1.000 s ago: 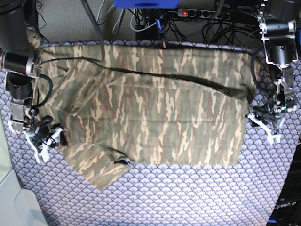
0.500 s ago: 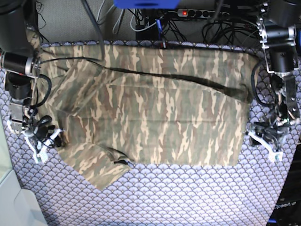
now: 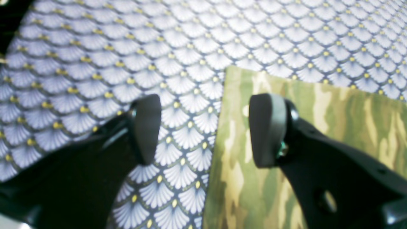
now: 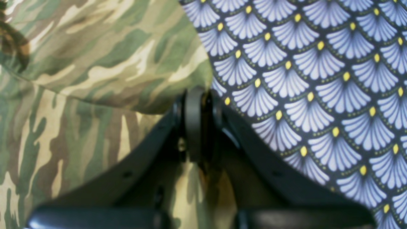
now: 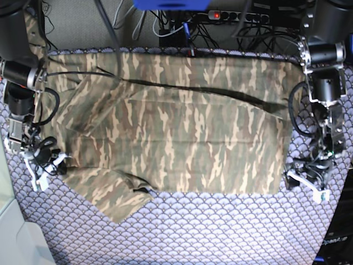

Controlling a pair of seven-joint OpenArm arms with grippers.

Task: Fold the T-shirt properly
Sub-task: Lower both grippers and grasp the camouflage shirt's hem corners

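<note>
Right pincer clenched on T-shirt edge, pinch partly hidden; left pincer released.

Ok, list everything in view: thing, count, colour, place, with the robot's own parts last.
T-shirt: one, tan, olive and brown camouflage, spread flat mid-table, a sleeve at the near left of the base view.
table cloth: one, purple scale pattern with yellow dots, under the shirt.
power strip: one, black with a red switch, behind the table.
cables: several, black and white, behind the table.
left gripper: one, black fingers open, straddling the shirt's edge.
right gripper: one, black fingers shut on the T-shirt edge.
</note>
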